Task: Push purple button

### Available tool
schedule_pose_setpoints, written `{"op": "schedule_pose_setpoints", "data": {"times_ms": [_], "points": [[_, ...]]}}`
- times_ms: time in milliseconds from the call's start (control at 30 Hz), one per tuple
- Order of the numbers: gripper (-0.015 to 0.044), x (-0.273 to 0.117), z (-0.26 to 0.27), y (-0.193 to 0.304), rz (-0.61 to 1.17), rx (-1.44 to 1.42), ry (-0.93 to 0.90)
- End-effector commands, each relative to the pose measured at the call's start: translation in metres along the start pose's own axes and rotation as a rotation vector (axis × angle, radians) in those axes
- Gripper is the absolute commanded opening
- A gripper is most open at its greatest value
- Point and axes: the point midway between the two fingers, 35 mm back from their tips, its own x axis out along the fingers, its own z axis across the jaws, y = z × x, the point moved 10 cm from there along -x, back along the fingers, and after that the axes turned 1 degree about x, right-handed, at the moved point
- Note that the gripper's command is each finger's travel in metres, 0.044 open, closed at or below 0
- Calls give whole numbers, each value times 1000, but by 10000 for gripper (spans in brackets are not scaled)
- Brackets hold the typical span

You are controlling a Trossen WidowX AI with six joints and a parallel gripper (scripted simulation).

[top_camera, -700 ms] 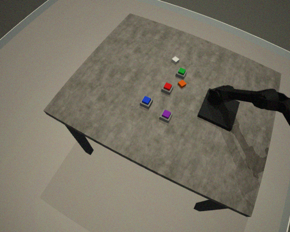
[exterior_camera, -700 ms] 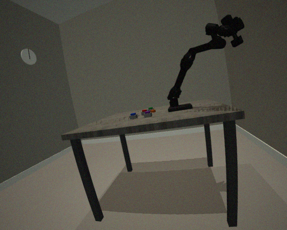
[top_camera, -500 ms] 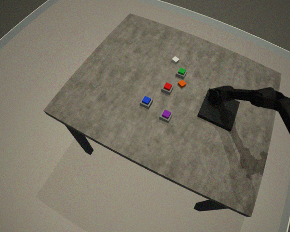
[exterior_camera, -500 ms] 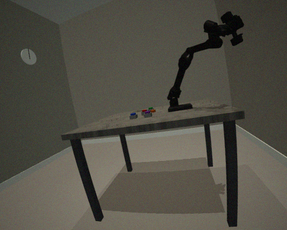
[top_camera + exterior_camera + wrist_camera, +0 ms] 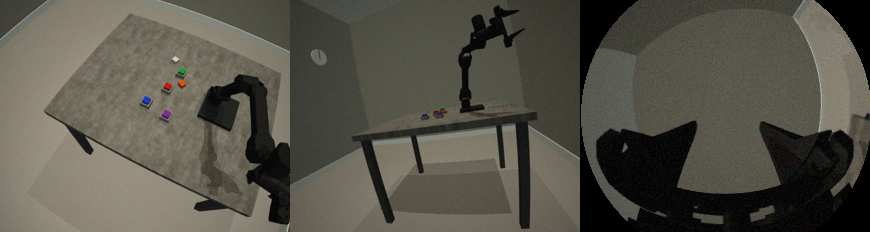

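The purple button (image 5: 166, 113) sits on its pale base on the grey table (image 5: 104, 74), unpressed and with nothing touching it, far below the fingers and off to the side of the arm's base plate (image 5: 219, 112). Around it lie the blue button (image 5: 146, 100), the red button (image 5: 167, 86) and, farther along the same cluster, the green button (image 5: 182, 71); an orange block (image 5: 182, 83) lies just beside the red and green buttons, and a white block (image 5: 175, 59) lies beyond the green one. In the exterior view the same cluster appears as a small group of coloured caps near the foot of the arm, the purple button (image 5: 439, 113) nearest the table's front edge.

The gripper (image 5: 512, 24) is raised high above the table on the extended arm (image 5: 465, 74), pointing away from the buttons toward the wall. Its two tapered fingers (image 5: 517, 33) are spread wide with only air between them. The wrist view confirms this: both fingertips frame a bare stretch of wall and ceiling, and no button or block falls between them.
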Motion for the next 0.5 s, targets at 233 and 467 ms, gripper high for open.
{"op": "schedule_pose_setpoints", "data": {"times_ms": [233, 467], "points": [[400, -145, -18, -54, -615, 72, 202], [400, -238, -37, -51, -935, 157, 405]]}}
